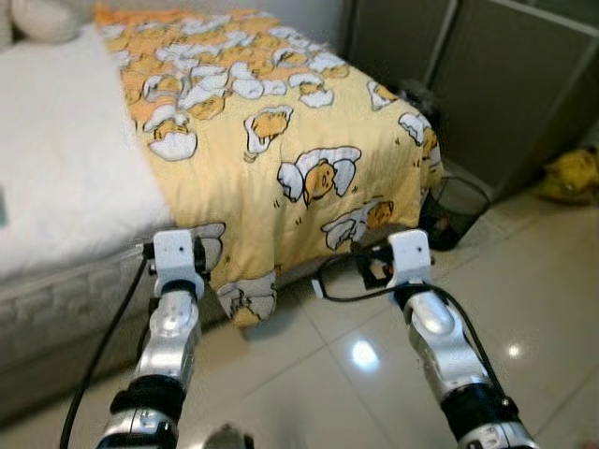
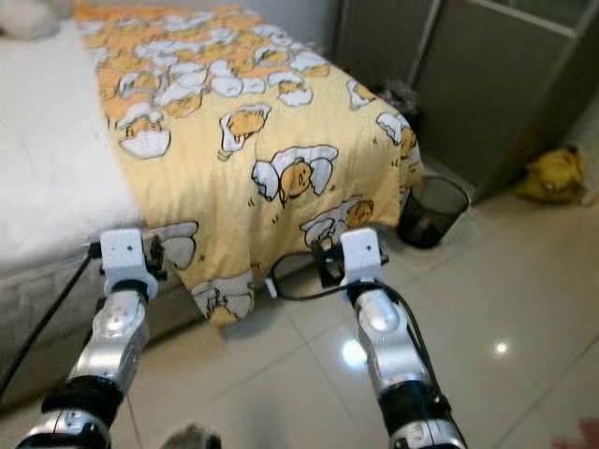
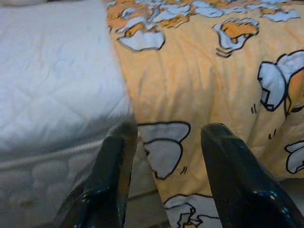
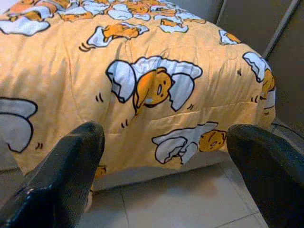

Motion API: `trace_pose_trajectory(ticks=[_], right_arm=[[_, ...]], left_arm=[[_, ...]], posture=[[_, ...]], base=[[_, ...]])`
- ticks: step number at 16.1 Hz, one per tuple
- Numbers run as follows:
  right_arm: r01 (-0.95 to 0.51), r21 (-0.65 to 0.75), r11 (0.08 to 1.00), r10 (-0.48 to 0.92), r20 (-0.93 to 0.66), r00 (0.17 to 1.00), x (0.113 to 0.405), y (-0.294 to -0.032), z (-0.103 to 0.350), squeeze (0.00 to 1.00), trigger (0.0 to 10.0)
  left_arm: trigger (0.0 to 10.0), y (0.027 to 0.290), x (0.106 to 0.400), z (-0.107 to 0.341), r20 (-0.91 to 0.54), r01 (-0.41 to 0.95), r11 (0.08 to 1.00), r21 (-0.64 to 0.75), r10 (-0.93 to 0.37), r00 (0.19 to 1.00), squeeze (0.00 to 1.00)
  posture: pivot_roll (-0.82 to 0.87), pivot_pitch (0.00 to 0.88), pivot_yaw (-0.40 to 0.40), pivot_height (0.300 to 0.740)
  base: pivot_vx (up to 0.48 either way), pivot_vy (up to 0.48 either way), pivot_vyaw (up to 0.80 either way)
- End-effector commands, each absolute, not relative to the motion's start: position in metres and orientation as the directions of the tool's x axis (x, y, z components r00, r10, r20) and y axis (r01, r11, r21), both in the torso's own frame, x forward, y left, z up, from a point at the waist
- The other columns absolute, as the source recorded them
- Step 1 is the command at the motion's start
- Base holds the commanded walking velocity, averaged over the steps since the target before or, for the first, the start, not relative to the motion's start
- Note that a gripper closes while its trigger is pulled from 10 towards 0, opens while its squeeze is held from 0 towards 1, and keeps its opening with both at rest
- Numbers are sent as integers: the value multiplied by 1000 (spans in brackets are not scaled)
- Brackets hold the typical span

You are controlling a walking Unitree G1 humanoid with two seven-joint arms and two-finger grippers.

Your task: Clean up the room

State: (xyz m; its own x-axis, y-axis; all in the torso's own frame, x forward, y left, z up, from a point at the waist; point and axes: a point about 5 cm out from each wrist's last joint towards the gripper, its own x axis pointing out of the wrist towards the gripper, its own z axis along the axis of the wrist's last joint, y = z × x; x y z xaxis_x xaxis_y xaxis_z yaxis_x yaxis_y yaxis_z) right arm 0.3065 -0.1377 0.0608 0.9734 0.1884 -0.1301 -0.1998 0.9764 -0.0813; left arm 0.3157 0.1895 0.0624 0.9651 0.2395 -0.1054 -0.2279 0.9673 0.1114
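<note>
A yellow blanket printed with cartoon eggs covers the bed and hangs over its near side and foot end. The white quilted mattress lies bare to its left. My left gripper is open just in front of the blanket's hanging edge, where blanket meets mattress, with nothing between its fingers. My right gripper is wide open before the lower hanging part of the blanket, a little above the floor, and holds nothing. Both silver arms reach forward side by side.
A black mesh waste bin stands on the tiled floor at the foot of the bed. Grey wardrobe doors line the right wall, with a yellow soft thing on the floor before them. A pale pillow lies at the bed's head.
</note>
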Motion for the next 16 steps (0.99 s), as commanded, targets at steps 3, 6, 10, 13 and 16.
trace_pose_trajectory(ticks=[3,6,10,13,16], right_arm=[[-212,-71,975,201,-135,970,312,-133,61,0,10000],[-218,-74,973,205,-148,967,312,-129,56,0,10000],[-219,-97,971,203,-154,967,314,-127,55,0,10000],[-210,-84,974,196,-147,969,315,-126,55,0,10000],[-175,-55,983,168,-110,980,319,-131,61,0,10000]], left_arm=[[10000,184,320,69,-79,-184,970,160,198,977,0],[10000,191,319,66,-111,-212,964,159,231,967,0],[10000,193,320,66,-114,-214,958,189,238,965,0],[10000,193,321,71,-85,-240,956,171,257,963,0],[10000,192,330,87,-7,-253,959,128,256,967,0]], posture=[[60,0,-35,740],[67,0,-31,740],[80,0,-37,740],[82,0,-38,740],[89,0,-48,740]], base=[[0,-320,548],[0,0,538],[0,-179,167],[82,-423,644],[296,-375,631]])
